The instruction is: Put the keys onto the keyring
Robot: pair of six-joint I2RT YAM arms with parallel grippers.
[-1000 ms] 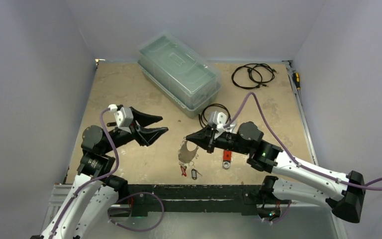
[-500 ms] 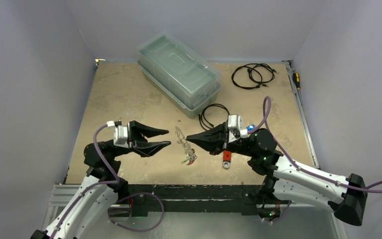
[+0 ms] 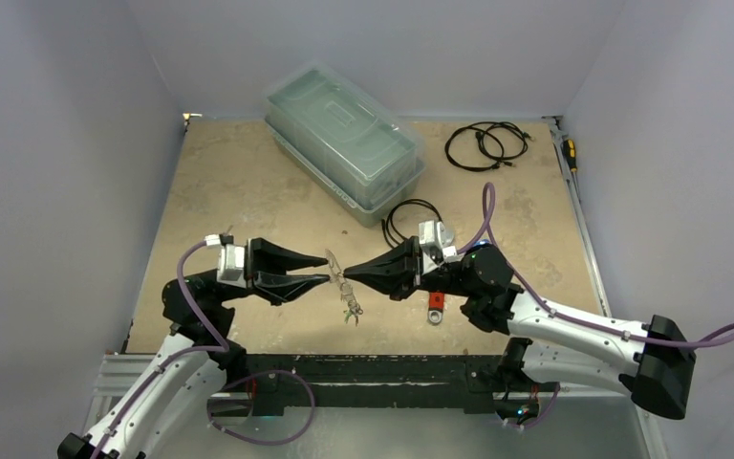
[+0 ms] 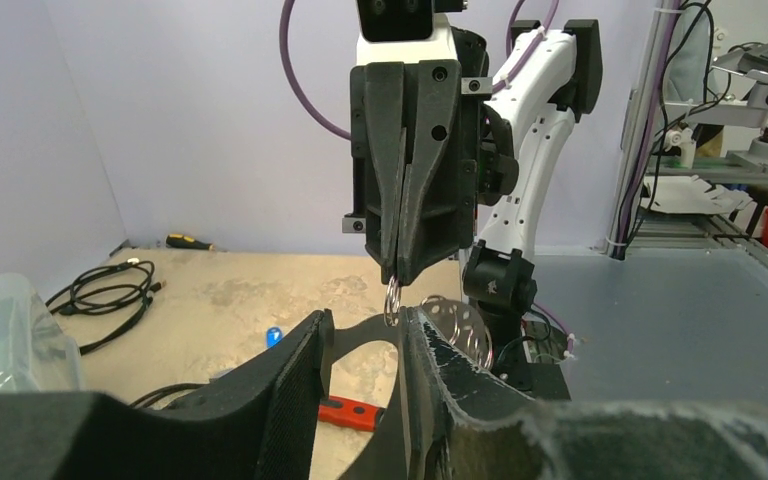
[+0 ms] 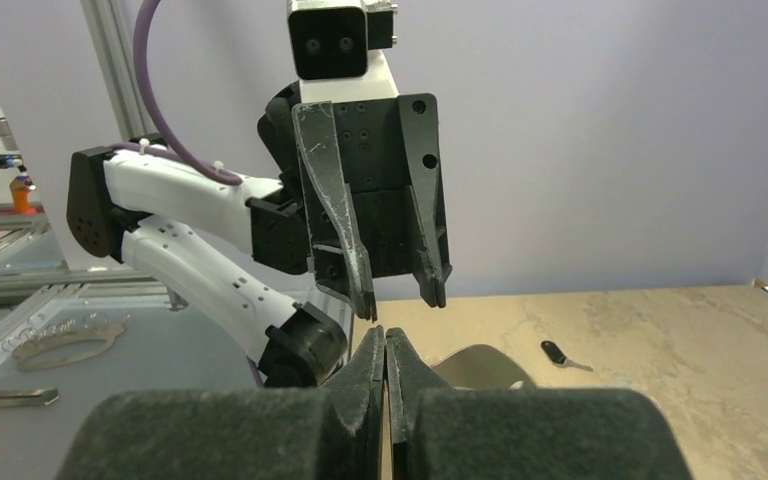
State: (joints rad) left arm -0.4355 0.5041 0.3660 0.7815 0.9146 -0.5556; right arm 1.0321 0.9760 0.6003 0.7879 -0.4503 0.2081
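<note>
My right gripper (image 3: 352,273) is shut on a small split ring (image 4: 393,298) of the keyring (image 3: 344,283) and holds it above the table. The keyring's silvery plate (image 4: 457,325) hangs behind that ring. Small keys (image 3: 352,309) with green and red tags dangle under it. My left gripper (image 3: 323,272) faces the right one tip to tip. It is open, and its fingertips (image 4: 415,322) stand either side of the small ring with a narrow gap. A black-tagged key (image 5: 557,353) lies on the table. A blue tag (image 4: 273,337) lies there too.
A red-handled wrench (image 3: 435,304) lies below the right gripper. A clear lidded box (image 3: 344,143) stands at the back. Black cable coils lie at the back right (image 3: 485,145) and behind the right wrist (image 3: 411,218). A yellow screwdriver (image 3: 570,153) rests at the right edge.
The right gripper lifted the keyring higher and carried it left. The left gripper moved right to meet it, and its jaws narrowed around the small ring.
</note>
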